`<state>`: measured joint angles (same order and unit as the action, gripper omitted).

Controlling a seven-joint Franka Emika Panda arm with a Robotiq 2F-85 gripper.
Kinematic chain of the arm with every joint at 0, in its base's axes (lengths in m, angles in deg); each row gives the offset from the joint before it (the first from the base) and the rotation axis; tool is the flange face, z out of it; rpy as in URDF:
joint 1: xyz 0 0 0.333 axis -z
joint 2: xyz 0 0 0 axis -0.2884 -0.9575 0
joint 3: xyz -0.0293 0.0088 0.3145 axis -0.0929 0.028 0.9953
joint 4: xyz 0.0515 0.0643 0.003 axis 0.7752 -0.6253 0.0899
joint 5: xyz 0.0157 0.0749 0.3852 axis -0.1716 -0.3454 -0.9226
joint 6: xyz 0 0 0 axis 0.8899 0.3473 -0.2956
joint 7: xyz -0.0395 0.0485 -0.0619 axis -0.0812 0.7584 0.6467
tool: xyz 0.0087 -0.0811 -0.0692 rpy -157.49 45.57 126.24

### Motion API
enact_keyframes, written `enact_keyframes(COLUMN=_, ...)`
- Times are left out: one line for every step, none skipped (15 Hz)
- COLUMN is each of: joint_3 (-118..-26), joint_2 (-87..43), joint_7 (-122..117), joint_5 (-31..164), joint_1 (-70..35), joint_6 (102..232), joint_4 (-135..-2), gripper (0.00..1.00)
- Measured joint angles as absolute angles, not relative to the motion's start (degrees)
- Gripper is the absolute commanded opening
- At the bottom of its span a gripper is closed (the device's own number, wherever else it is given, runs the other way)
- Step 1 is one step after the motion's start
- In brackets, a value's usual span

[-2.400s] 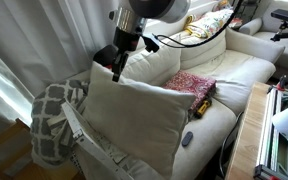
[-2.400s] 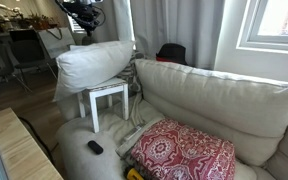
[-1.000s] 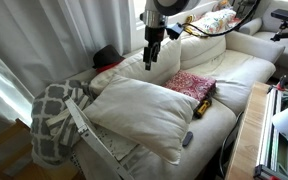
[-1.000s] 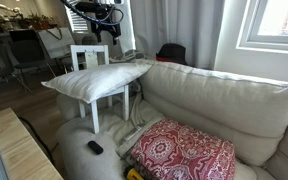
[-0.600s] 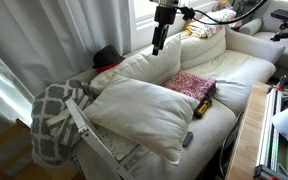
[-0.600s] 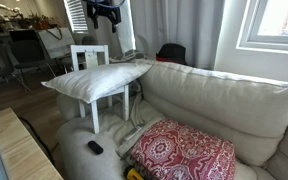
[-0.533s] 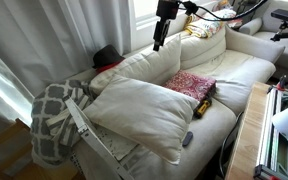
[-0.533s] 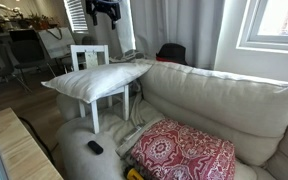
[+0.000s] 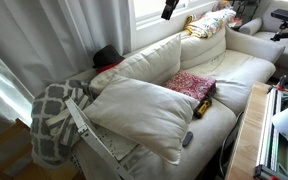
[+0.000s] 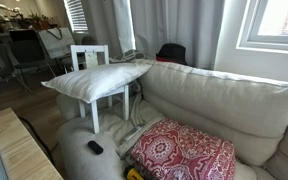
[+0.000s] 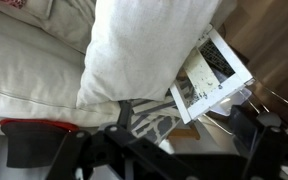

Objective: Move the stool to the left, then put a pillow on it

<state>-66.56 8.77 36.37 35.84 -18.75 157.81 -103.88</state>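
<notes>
Exterior view, gripper: only the dark tip of the gripper (image 9: 170, 8) shows, at the top edge, high above the sofa back and well apart from everything below; its jaws cannot be read here.
Exterior view, pillow: the cream pillow (image 9: 144, 115) lies flat, wider than what carries it, one corner hanging over the sofa's (image 9: 234, 70) front edge.
Exterior view, stool: only the stool's (image 9: 79, 122) thin white frame shows, under the pillow's edge, just beside the grey-and-white lattice blanket (image 9: 50, 120).
Exterior view, other things: a small red patterned pillow (image 9: 189, 83) lies on the seat behind the cream one; a folded floral cloth (image 9: 209, 22) sits on the sofa back; a dark remote (image 9: 187, 139) rests on the seat.
Exterior view, stool: the stool (image 10: 90, 58) stands upright just beside the sofa arm (image 10: 84, 150).
Exterior view, pillow: the pillow (image 10: 94, 80) rests across the stool's top, overhanging it on both sides.
Exterior view, other things: the red patterned pillow (image 10: 179, 150) is on the seat and so is the remote (image 10: 94, 147); the gripper is out of frame.
Wrist view, gripper: the gripper (image 11: 179, 140) is blurred; its dark fingers (image 11: 254, 140) stand spread apart, holding nothing.
Wrist view, pillow: the pillow (image 11: 149, 45) lies well below.
Wrist view, stool: the stool's speckled white panel (image 11: 212, 75) juts out from under the pillow.
Wrist view, blanket: the blanket (image 11: 154, 118) lies beside that panel.
</notes>
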Motion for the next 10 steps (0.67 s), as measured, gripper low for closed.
enact_keyframes(joint_3=-67.25, joint_2=10.32, joint_7=36.89, joint_5=35.82, joint_1=-19.19, joint_6=156.23, joint_4=-103.91, gripper=1.00)
enact_keyframes(joint_3=-67.83, joint_2=11.79, joint_7=37.36, joint_5=35.82, joint_1=-19.54, joint_6=154.63, joint_4=-103.94, gripper=1.00)
enact_keyframes(joint_3=-68.33, joint_2=13.09, joint_7=37.61, joint_5=35.90, joint_1=-19.86, joint_6=153.20, joint_4=-103.98, gripper=1.00)
enact_keyframes(joint_3=-68.78, joint_2=14.24, joint_7=37.82, joint_5=36.09, joint_1=-20.10, joint_6=151.84, joint_4=-104.01, gripper=1.00)
enact_keyframes(joint_3=-69.08, joint_2=15.17, joint_7=38.02, joint_5=36.14, joint_1=-20.23, joint_6=150.99, joint_4=-104.11, gripper=1.00)
enact_keyframes(joint_3=-69.27, joint_2=15.80, joint_7=38.16, joint_5=36.15, joint_1=-20.35, joint_6=150.75, joint_4=-104.31, gripper=1.00)
enact_keyframes(joint_3=-69.34, joint_2=16.14, joint_7=38.24, joint_5=36.15, joint_1=-20.40, joint_6=150.73, joint_4=-104.59, gripper=1.00)
enact_keyframes(joint_3=-69.35, joint_2=16.27, joint_7=38.30, joint_5=36.15, joint_1=-20.42, joint_6=150.73, joint_4=-104.86, gripper=1.00)
enact_keyframes(joint_3=-69.35, joint_2=16.26, joint_7=38.34, joint_5=36.15, joint_1=-20.45, joint_6=150.73, joint_4=-105.03, gripper=1.00)
enact_keyframes(joint_3=-69.36, joint_2=16.25, joint_7=38.36, joint_5=36.15, joint_1=-20.48, joint_6=150.73, joint_4=-105.12, gripper=1.00)
